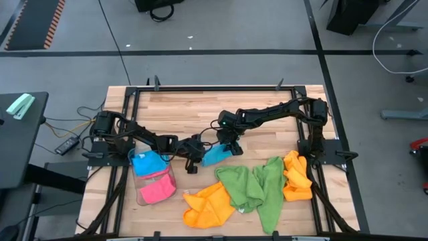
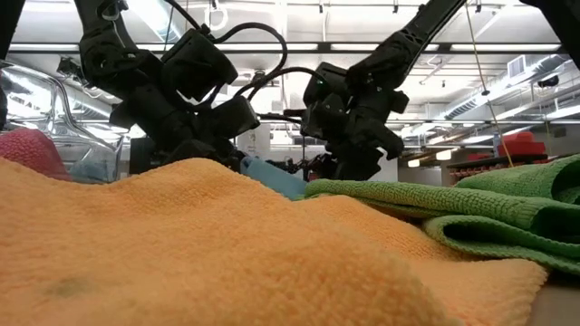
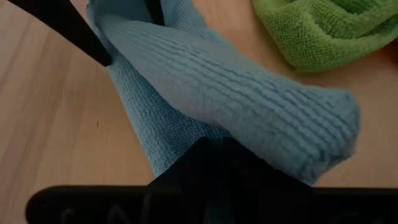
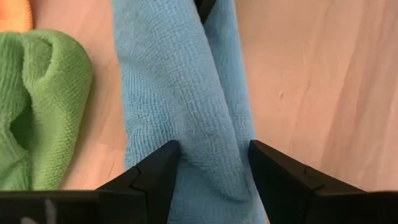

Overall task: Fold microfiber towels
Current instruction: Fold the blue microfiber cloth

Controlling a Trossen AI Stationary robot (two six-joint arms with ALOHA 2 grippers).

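A sky blue towel point(image 1: 215, 155) lies mid-table as a long folded strip between my two grippers. My left gripper point(image 1: 192, 159) is shut on its left end, which shows raised in the low view point(image 2: 272, 178). My right gripper point(image 1: 227, 146) stands open over the other end, one finger on each side of the strip's raised ridge point(image 4: 211, 143). Green towels point(image 1: 251, 189) and orange towels point(image 1: 208, 206) lie crumpled on the near half of the table. A pink towel point(image 1: 156, 190) and another blue one point(image 1: 147, 163) lie in the clear tray. My left gripper pinches the blue towel's left end point(image 3: 205, 134) between its shut fingers point(image 3: 221, 168), several layers at a fold. It comes slanting down from the table's left, along the strip. That end is lifted a little; the rest slopes down onto the wood. My right gripper has its fingertips point(image 4: 169, 155) against both sides of the strip's ridge, slanting down from the far right. The cloth between them is not squeezed flat and lies on the table.
The clear tray point(image 1: 140, 194) stands at the near left beside my left arm. A second orange towel point(image 1: 296, 177) lies at the near right by the frame. Bare wood point(image 1: 194, 110) lies on the far half. The black frame rails point(image 1: 207, 88) border the table.
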